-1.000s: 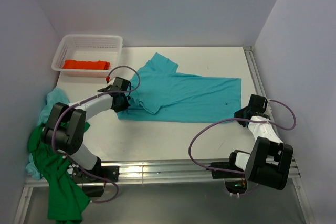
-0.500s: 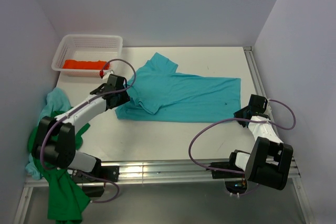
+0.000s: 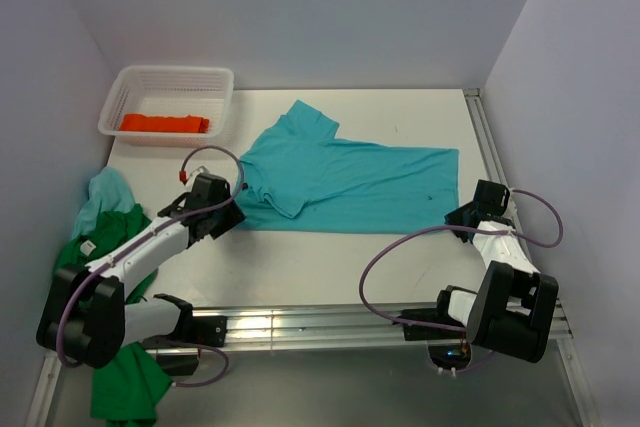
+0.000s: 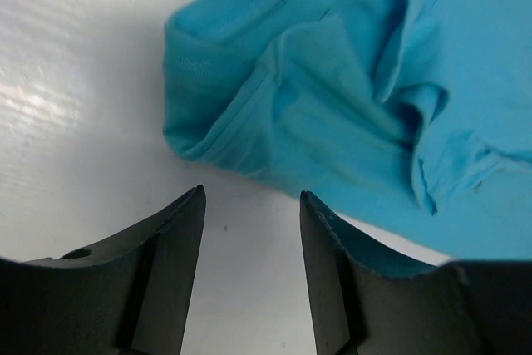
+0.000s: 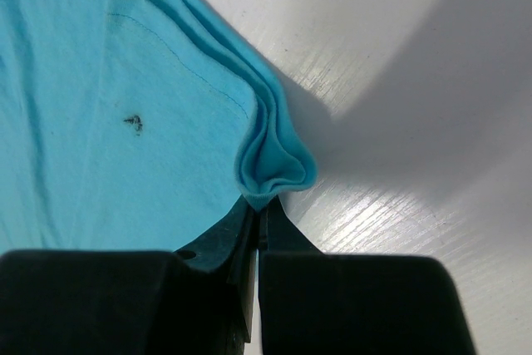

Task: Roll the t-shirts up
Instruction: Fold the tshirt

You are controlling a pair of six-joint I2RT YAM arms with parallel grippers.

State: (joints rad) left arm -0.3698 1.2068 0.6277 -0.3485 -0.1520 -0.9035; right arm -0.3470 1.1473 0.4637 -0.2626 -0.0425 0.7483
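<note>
A turquoise shirt [image 3: 350, 177] lies spread across the middle of the table [image 3: 330, 267]. The left gripper [image 3: 230, 211] hangs just off its bunched left corner, fingers [image 4: 170, 239] apart and empty. The right gripper [image 3: 467, 215] sits at the shirt's near right corner, fingers closed, seemingly pinching the folded hem, though the tips hide the contact. An orange shirt [image 3: 165, 124] lies in the basket [image 3: 175, 72]; a green shirt [image 3: 115, 382] and a second turquoise shirt [image 3: 105, 192] are heaped at the left edge.

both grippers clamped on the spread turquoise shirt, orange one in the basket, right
No: only the right gripper is clamped on the turquoise shirt. The left wrist view shows the left gripper open, short of the cloth. The orange shirt is in the basket.
</note>
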